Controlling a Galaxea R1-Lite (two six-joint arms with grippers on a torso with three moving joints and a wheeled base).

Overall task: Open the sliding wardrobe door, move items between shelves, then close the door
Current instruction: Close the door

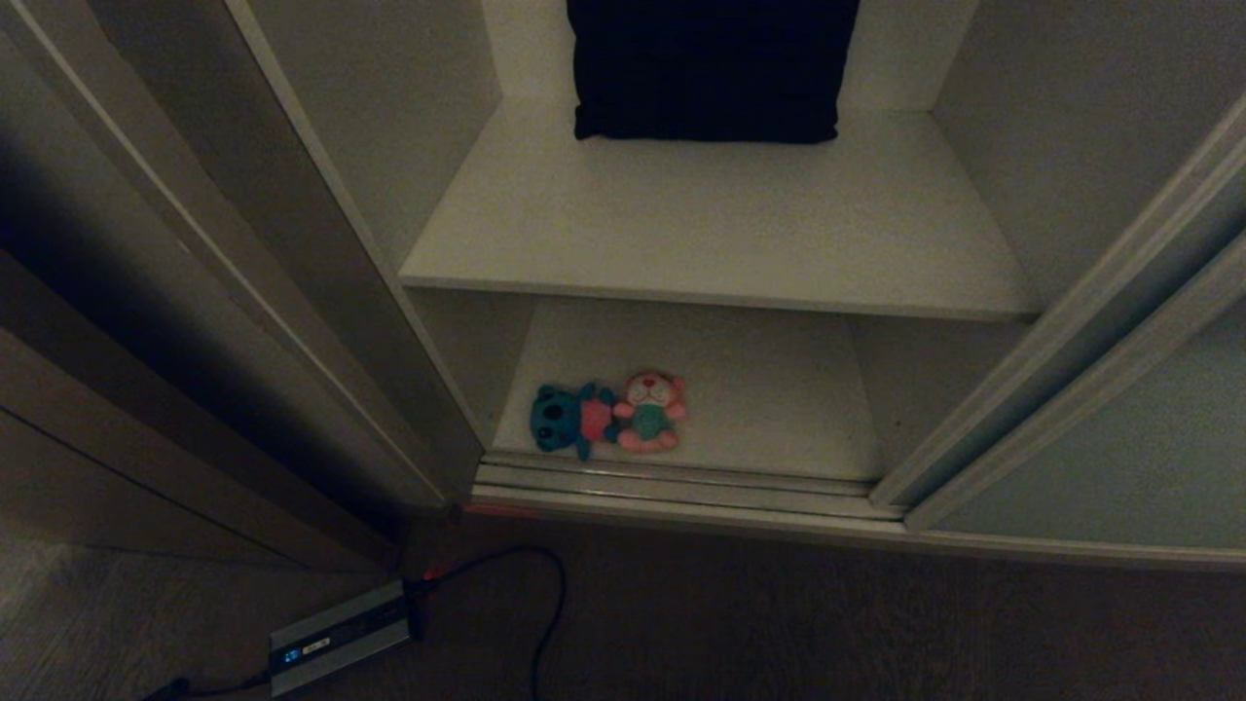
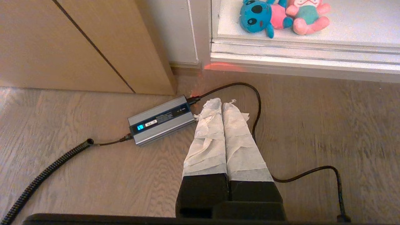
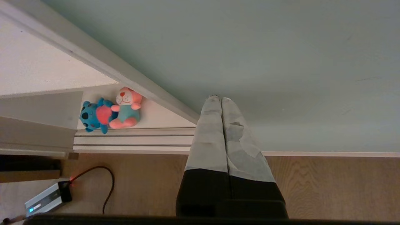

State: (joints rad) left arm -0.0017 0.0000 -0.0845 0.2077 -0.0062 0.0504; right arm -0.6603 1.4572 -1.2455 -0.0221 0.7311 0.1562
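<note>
Two plush toys wait on the bottom shelf; the door is already slid aside.

Your right gripper [image 3: 217, 99] has its fingers pressed together and empty, close to the sliding wardrobe door [image 3: 250, 62], with the pink toy [image 3: 126, 107] and teal-blue toy [image 3: 92, 115] off to one side of the tips. You likely need to spread the fingers and swing to a toy. Your left gripper [image 2: 222, 104] hangs closed, empty, over the floor.

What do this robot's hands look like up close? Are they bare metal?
Not bare metal. Each hand, left hand and right hand, has two long, tapering fingers wrapped in pale, wrinkled tape or cloth that looks patched in places. The fingers grow out of blocky black bases. No markings or cables show on them.
</note>
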